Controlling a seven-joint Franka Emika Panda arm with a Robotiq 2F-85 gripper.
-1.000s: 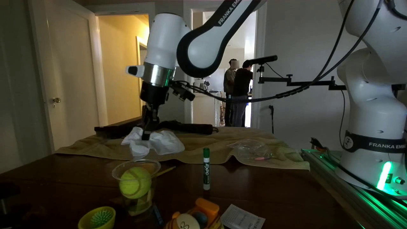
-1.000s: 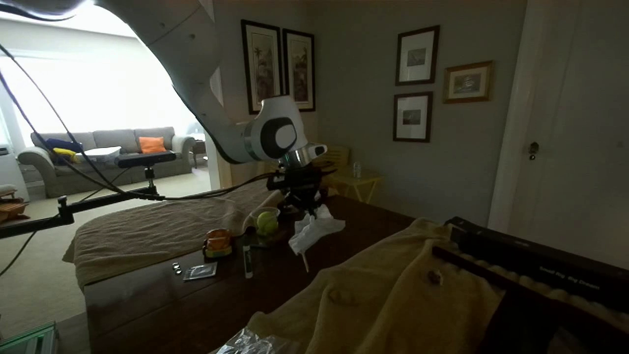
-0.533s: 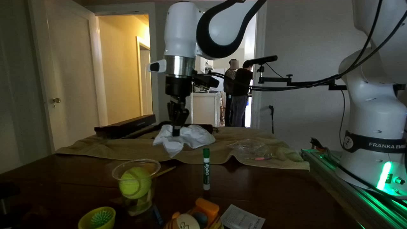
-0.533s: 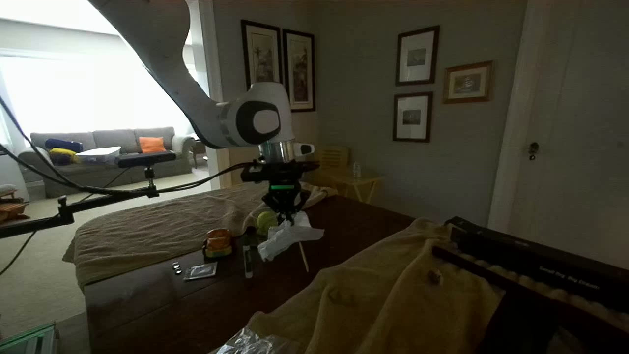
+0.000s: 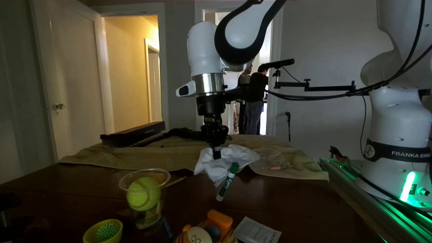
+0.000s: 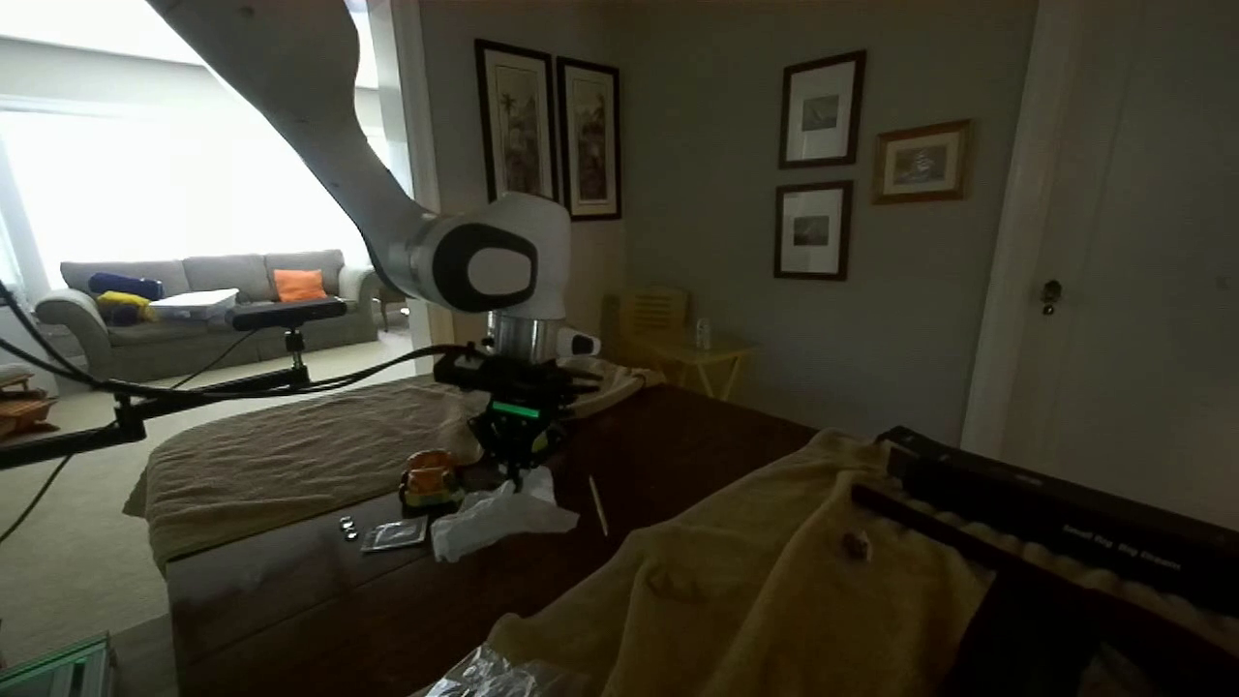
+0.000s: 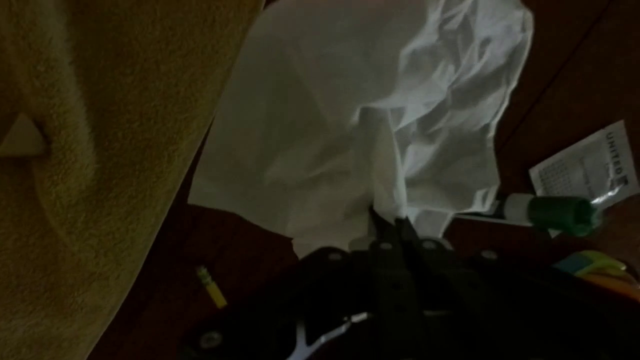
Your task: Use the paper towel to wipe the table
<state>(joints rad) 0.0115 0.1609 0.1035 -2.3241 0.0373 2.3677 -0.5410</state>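
Observation:
My gripper is shut on the crumpled white paper towel [image 5: 241, 153], which also shows in an exterior view [image 6: 503, 518] and the wrist view [image 7: 300, 150]. The gripper's fingertips [image 5: 217, 156] point down and pinch the towel near its middle; they also show in the wrist view [image 7: 392, 222]. The towel's sides spread and hang low over the dark brown table [image 5: 287, 206]. The green-capped marker [image 5: 226, 185] leans to one side against or close beside the towel; its cap shows beside the towel in the wrist view [image 7: 557, 214].
A clear cup with a tennis ball [image 5: 143, 194], a pencil [image 5: 176, 181], an orange toy [image 5: 217, 221], a white packet [image 5: 258, 231] and a yellow bowl [image 5: 103, 233] stand or lie around. A beige cloth [image 6: 765, 590] and a long dark box [image 6: 1055, 518] lie along one side.
The gripper has carried the towel sideways, rightward in an exterior view, away from the cup, and lowered it over the last half second. The marker stood upright and now leans.

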